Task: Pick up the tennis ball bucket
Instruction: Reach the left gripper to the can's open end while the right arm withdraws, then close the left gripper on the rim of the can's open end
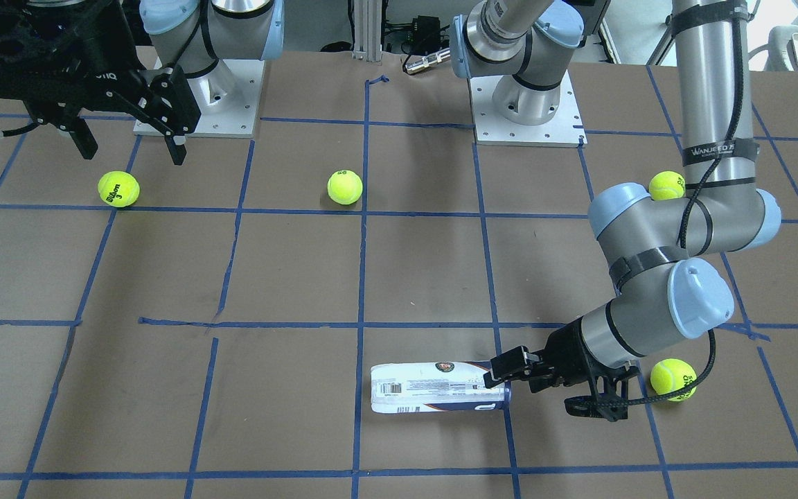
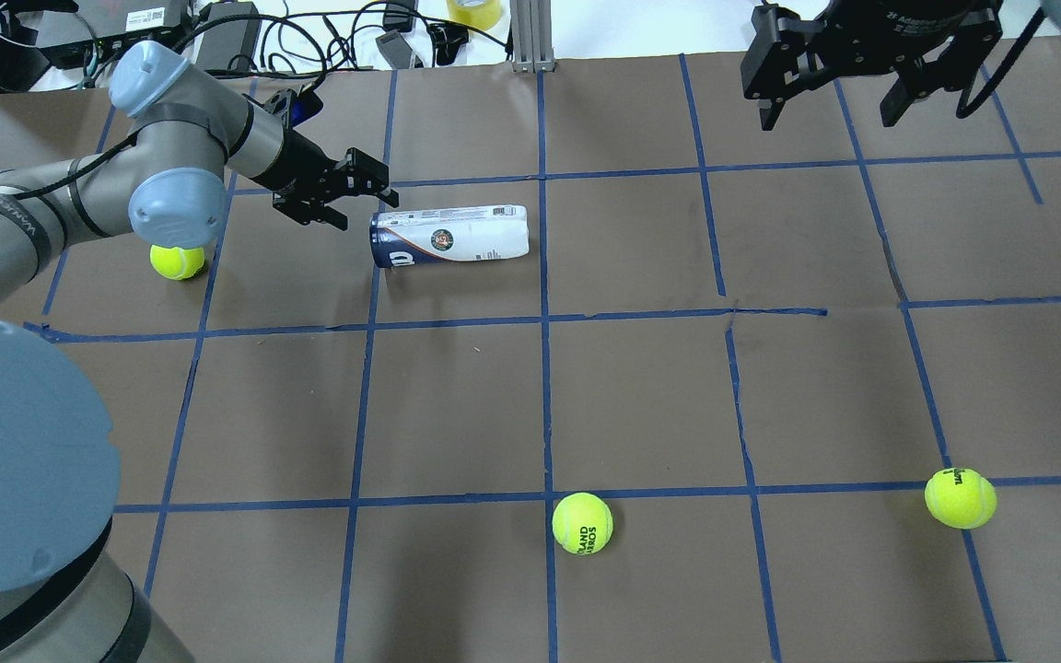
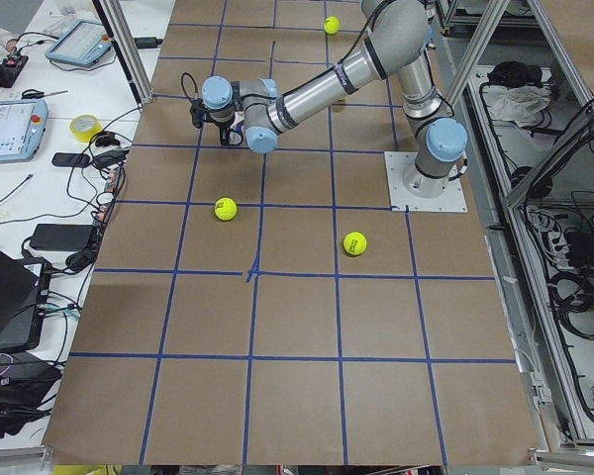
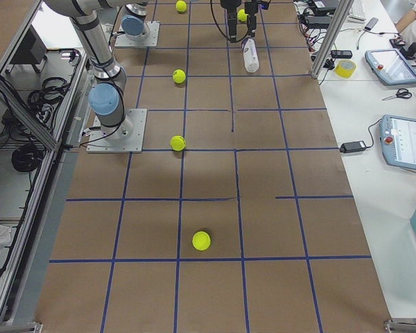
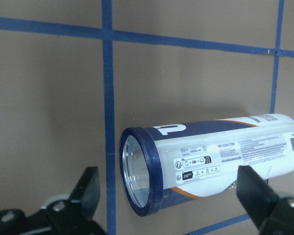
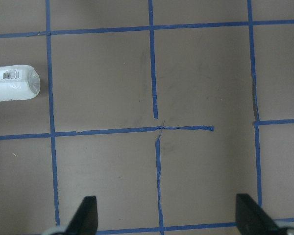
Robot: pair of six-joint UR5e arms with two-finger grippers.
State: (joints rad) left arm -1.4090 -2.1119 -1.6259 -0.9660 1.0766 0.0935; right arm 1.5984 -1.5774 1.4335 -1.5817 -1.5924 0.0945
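A slim clear plastic tennis ball bucket (image 2: 450,235) lies on its side on a brown table (image 2: 641,396) marked with blue tape squares. It rests toward the far edge from the robot, just on the robot's left of the middle line. Its dark-blue rim points at the robot's left end of the table, and its white barcode end points toward the middle.

The left gripper (image 2: 367,207) sits low, just beside the rim end and not touching it. Its fingers are spread wide, and in the wrist view one shows on either side of the tube. The right gripper (image 2: 827,115) hangs high over the robot's right half of the table, also spread wide and holding nothing.

A loose tennis ball (image 2: 177,261) lies near the left arm, close to the left end of the table.

The tube looks light, thin-walled and smooth. It would likely roll if nudged and could dent or slip under a hard squeeze. I cannot tell whether balls are inside. The surest hold is probably across the round body, either near the stiffer rim or at mid-length for balance.
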